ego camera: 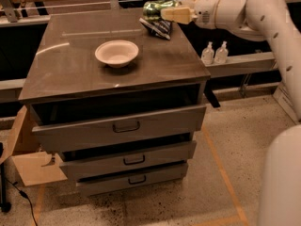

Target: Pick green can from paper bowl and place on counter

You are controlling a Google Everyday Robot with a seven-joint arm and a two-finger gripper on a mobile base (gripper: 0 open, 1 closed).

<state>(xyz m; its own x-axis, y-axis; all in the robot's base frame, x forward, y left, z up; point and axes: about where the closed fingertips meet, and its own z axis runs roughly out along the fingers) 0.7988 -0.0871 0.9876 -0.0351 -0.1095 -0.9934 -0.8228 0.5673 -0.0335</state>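
Note:
The green can (153,10) lies sideways in my gripper (165,12), held in the air above the far right part of the counter (84,74). My gripper's cream fingers (177,14) are shut on the can. The white arm reaches in from the right. The paper bowl (116,52) stands empty near the middle of the counter, in front of and left of the can.
A dark blue-striped snack bag (158,27) lies on the counter right under the held can. Two small clear bottles (214,53) stand on a ledge to the right. The cabinet has three handled drawers (126,126). A cardboard box (28,159) sits on the floor at left.

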